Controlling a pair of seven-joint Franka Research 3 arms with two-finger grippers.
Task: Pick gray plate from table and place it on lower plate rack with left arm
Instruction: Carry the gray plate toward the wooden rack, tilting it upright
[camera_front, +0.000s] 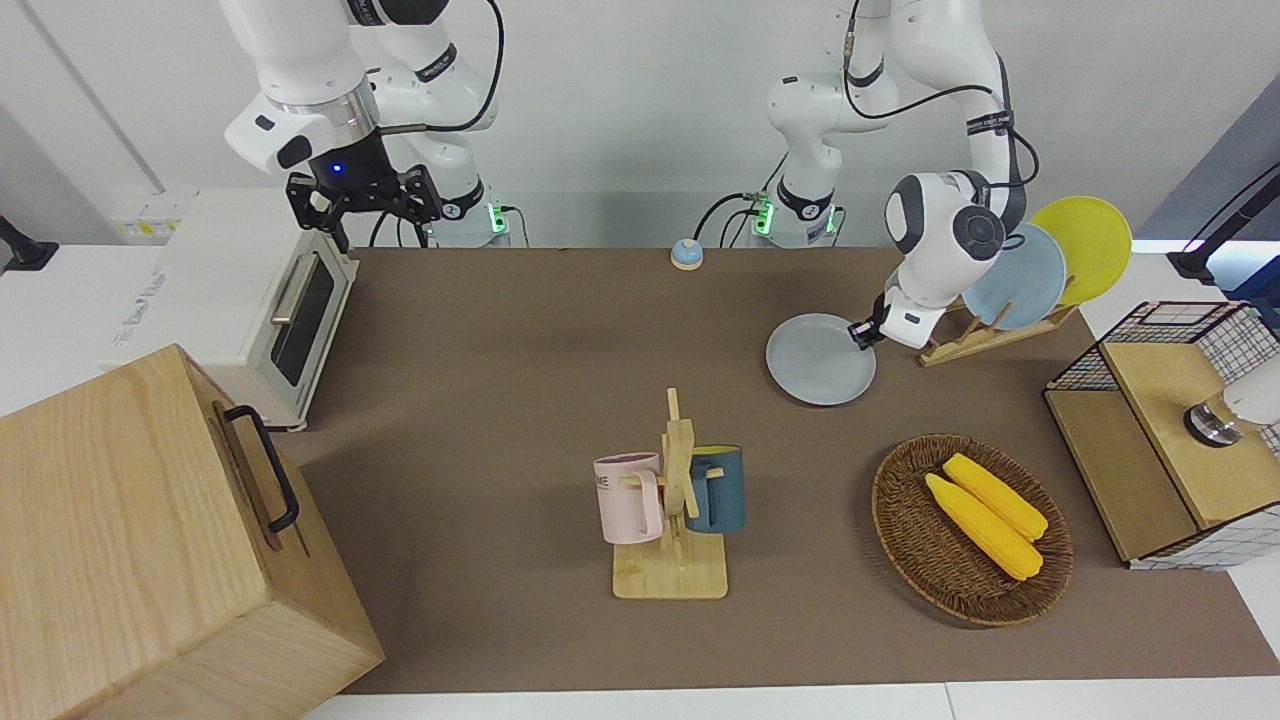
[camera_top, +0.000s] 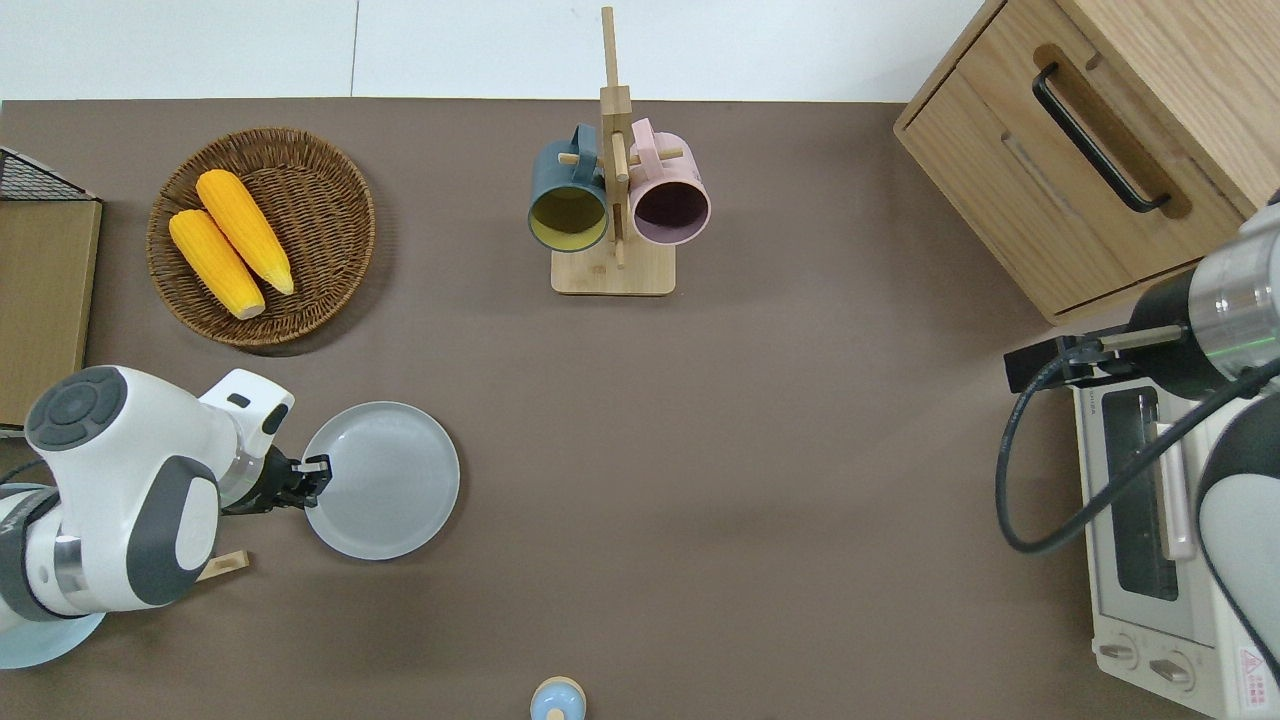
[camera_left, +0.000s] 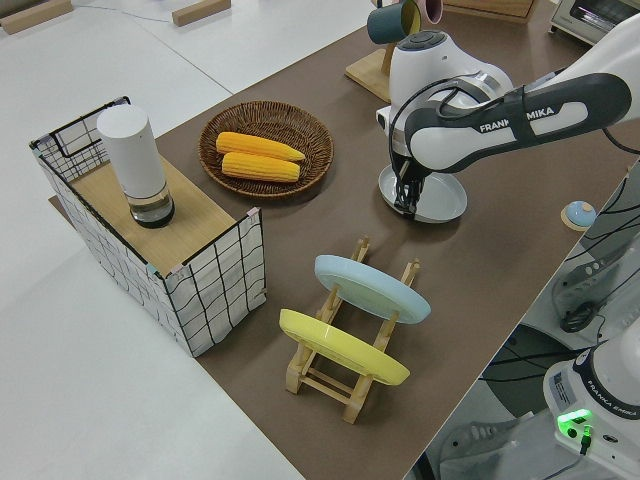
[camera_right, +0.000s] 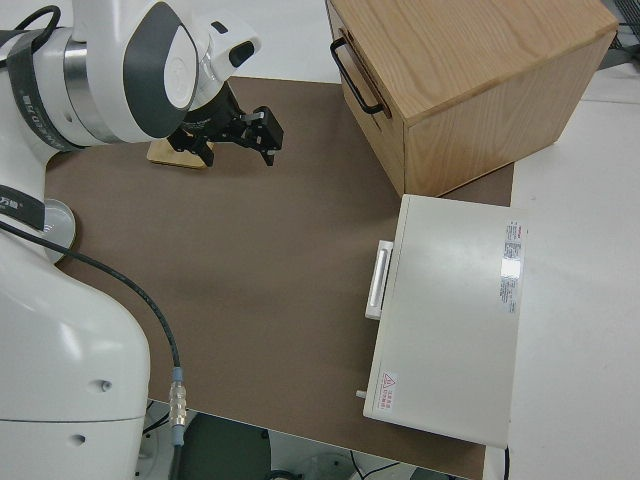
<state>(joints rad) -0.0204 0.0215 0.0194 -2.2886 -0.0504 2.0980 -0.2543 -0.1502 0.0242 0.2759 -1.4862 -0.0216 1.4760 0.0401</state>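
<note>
The gray plate (camera_front: 815, 360) lies low over the brown table (camera_front: 500, 350), nearer to the robots than the corn basket; it also shows in the overhead view (camera_top: 390, 480) and the left side view (camera_left: 440, 195). My left gripper (camera_front: 862, 332) (camera_top: 315, 478) (camera_left: 407, 207) is shut on the plate's rim, on the side toward the rack. The light-wood plate rack (camera_front: 960, 340) (camera_left: 340, 375) stands beside it toward the left arm's end and holds a light blue plate (camera_front: 1015, 275) and a yellow plate (camera_front: 1085, 245). My right gripper (camera_front: 365, 205) is parked and open.
A wooden mug stand (camera_front: 672, 500) with a pink and a blue mug stands mid-table. A wicker basket (camera_front: 900, 530) holds two corn cobs. A wire crate (camera_front: 1160, 440), a toaster oven (camera_front: 270, 310), a wooden cabinet (camera_front: 140, 540) and a small bell (camera_front: 686, 254) stand around the edges.
</note>
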